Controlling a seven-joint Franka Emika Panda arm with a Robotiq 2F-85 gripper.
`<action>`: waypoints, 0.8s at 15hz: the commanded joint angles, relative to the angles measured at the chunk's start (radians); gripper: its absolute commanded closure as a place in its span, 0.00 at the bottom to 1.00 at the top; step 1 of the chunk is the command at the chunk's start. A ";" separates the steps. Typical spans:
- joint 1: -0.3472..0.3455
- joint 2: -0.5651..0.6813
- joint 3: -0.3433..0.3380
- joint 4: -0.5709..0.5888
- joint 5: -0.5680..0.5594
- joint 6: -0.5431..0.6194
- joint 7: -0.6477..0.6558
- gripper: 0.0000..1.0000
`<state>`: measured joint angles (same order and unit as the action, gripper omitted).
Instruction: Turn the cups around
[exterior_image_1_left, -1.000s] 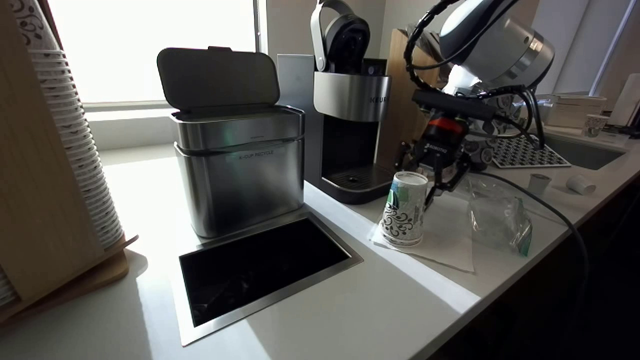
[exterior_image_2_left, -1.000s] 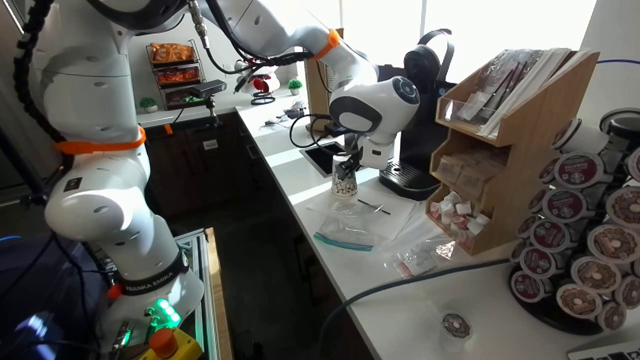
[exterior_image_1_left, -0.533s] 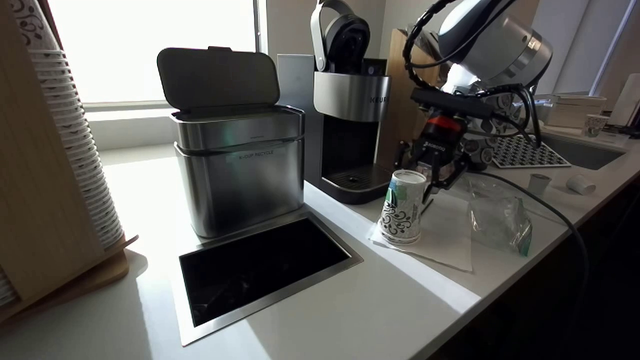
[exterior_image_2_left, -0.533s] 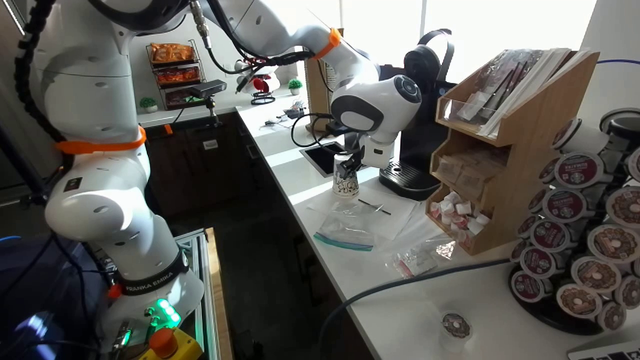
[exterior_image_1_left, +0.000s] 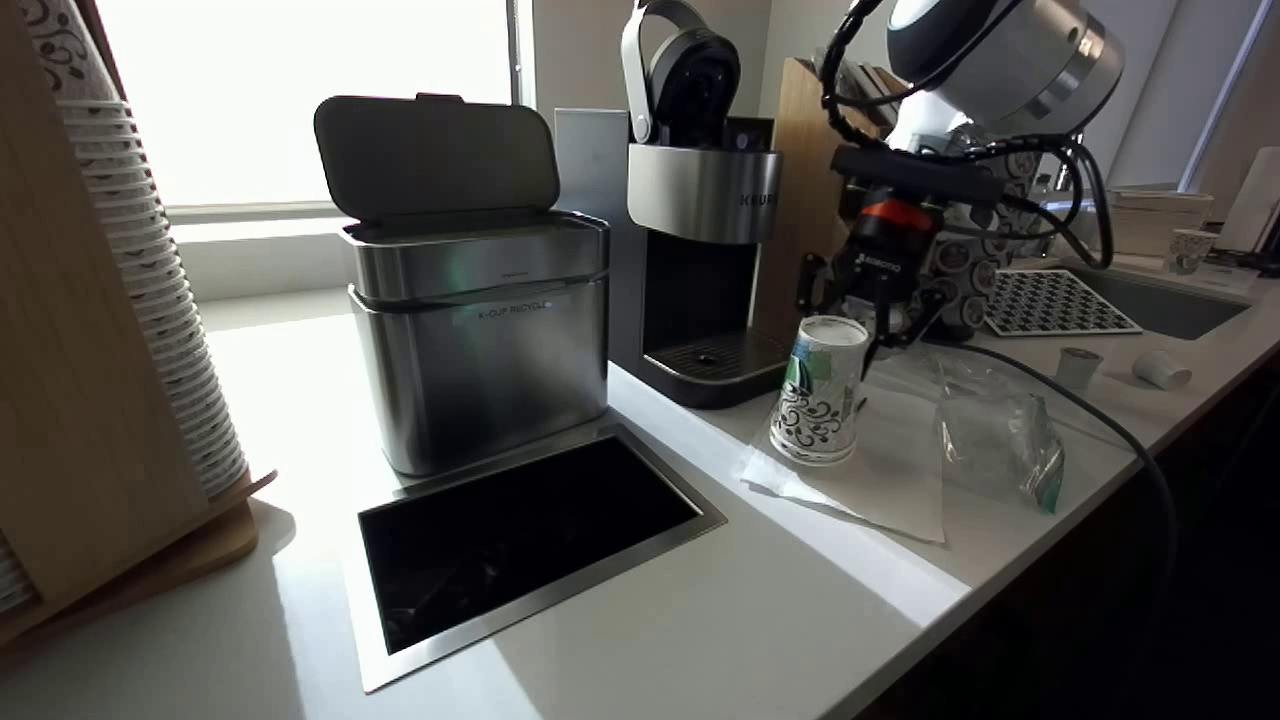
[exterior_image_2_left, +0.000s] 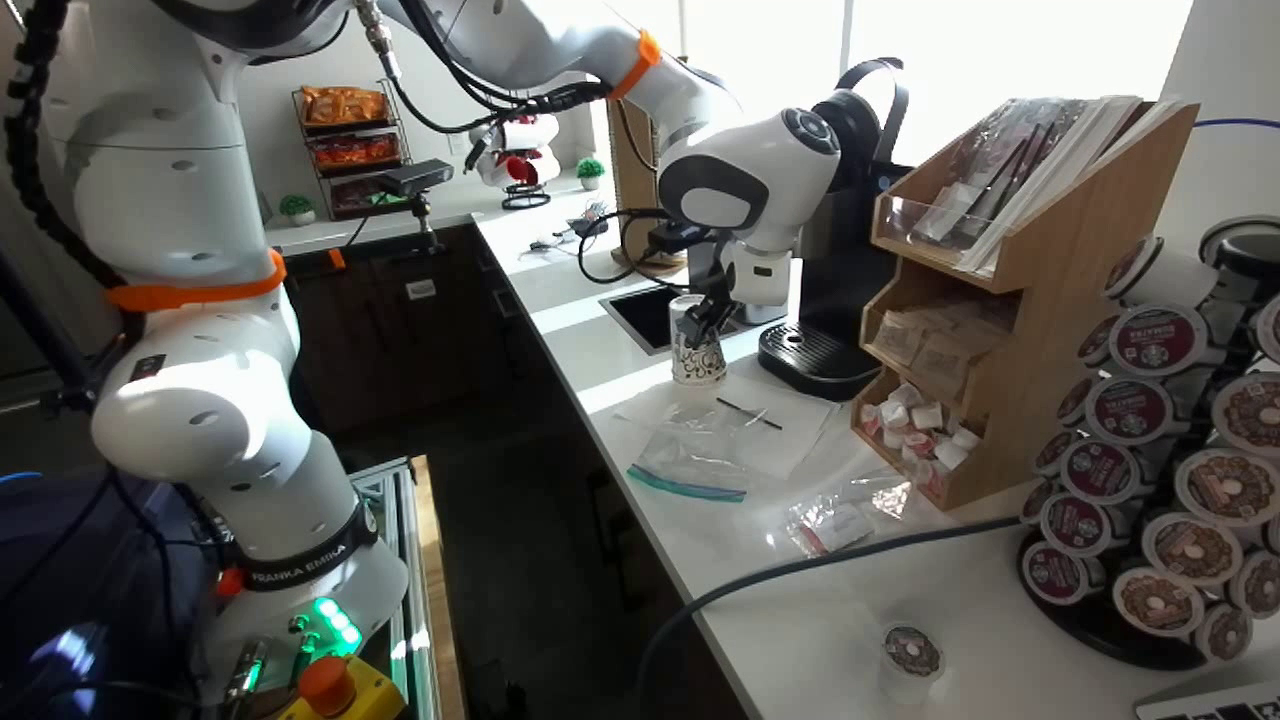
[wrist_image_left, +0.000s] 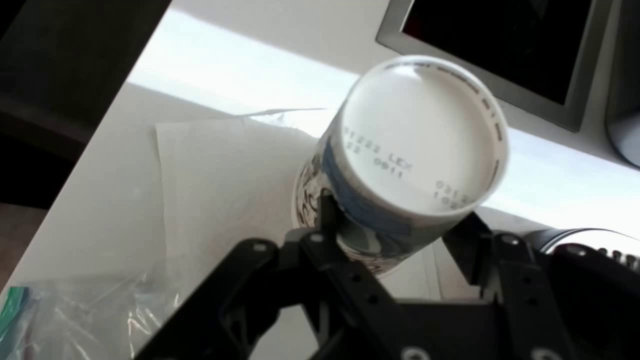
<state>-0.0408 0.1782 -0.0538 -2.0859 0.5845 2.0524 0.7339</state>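
In the wrist view, left to right, come 1 finger (wrist_image_left: 327, 220) of the pincer (wrist_image_left: 398, 230), the paper cup (wrist_image_left: 407, 160), then the opposite finger (wrist_image_left: 470, 243); the pincer looks closed about the cup, pinching its side below the base. The cup is base up, wide mouth down, its long axis near upright. To turn it, I judge, that axis must swing end for end, and the only arm (exterior_image_2_left: 740, 180) in reach must roll it there.

In an exterior view, the left end of the counter (exterior_image_1_left: 640, 610) has a tall stack of cups (exterior_image_1_left: 170, 290); next come a steel bin (exterior_image_1_left: 490, 370) toward the back edge, a metal-framed opening (exterior_image_1_left: 545, 595), and a coffee maker (exterior_image_1_left: 705, 195), also toward the back edge. The held cup is over a white sheet (exterior_image_1_left: 905, 490), between coffee maker and front edge; whether its mouth touches the sheet I cannot tell. Further right, near the front edge, lies a clear plastic bag (exterior_image_1_left: 995, 440). The freer room for the roll seems to be toward that edge; at the back the coffee maker could get in the way
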 joint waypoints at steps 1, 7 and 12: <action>0.020 -0.072 -0.005 -0.023 -0.135 -0.025 0.058 0.69; 0.030 -0.126 0.000 -0.043 -0.375 -0.021 0.149 0.69; 0.029 -0.133 0.001 -0.054 -0.511 -0.010 0.210 0.69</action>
<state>-0.0168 0.0717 -0.0521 -2.1112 0.1490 2.0512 0.8936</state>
